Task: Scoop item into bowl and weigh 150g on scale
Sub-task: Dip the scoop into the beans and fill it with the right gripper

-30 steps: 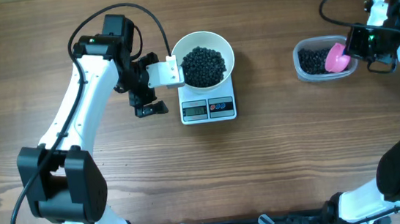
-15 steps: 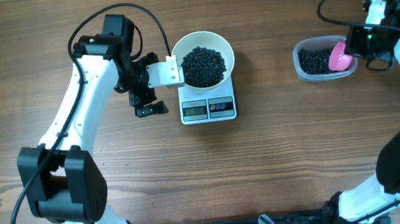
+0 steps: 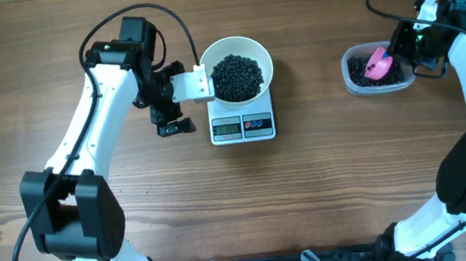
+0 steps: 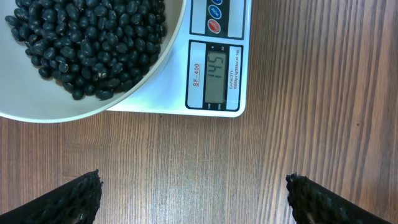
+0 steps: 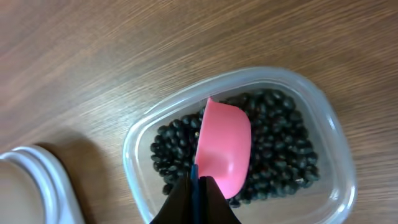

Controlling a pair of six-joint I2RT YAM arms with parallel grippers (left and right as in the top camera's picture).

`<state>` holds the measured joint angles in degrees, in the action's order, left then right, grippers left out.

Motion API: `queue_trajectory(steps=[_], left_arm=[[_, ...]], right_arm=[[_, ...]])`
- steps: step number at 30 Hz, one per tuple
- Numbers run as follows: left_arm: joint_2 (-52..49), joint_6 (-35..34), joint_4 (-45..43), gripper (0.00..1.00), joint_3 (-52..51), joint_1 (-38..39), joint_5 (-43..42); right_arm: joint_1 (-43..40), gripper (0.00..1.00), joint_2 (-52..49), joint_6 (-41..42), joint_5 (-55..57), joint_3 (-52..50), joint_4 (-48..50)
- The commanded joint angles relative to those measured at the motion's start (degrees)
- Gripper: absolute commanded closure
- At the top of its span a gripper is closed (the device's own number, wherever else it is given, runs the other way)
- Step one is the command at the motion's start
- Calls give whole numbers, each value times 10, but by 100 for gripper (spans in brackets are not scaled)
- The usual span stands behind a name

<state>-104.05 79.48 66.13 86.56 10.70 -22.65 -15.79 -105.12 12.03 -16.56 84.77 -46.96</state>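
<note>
Your left gripper (image 3: 186, 106) stands wide and empty at 9 o'clock of the scale (image 3: 243, 127), which reads 145 under the white bowl (image 3: 257, 51) of black beans (image 3: 237, 76). Your right gripper (image 5: 198, 186) is clamped on the pink scoop (image 5: 224, 149), down among beans in the clear tub (image 5: 138, 163) at the bowl's 3 o'clock.

Bright even light — soft shadows, sharp focus, no glare.

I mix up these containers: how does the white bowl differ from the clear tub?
The bowl is round, white and opaque; the tub is rounded-rectangular and clear. The bowl sits on the scale; the tub on the table. A pink scoop reaches into the tub, none into the bowl. Both hold black beans.
</note>
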Motion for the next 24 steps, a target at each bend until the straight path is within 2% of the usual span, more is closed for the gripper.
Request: queue_trajectory(steps=[1,5,14,19,24], left_arm=[[-1,11,0,0,-5,-2,-15],[-1,11,0,0,-5,-2,-15],[-1,11,0,0,-5,-2,-15],[-1,11,0,0,-5,-2,-15],[-1,11,0,0,-5,-2,-15]], right_arm=[[3,96,-14,21,-45,0,12],[2,96,-14,52,-55,0,13],[0,96,-14,52,-75,0,9],[-15,96,-14,120,-80,0,9],[-28,96,-14,115,-80,0,8]])
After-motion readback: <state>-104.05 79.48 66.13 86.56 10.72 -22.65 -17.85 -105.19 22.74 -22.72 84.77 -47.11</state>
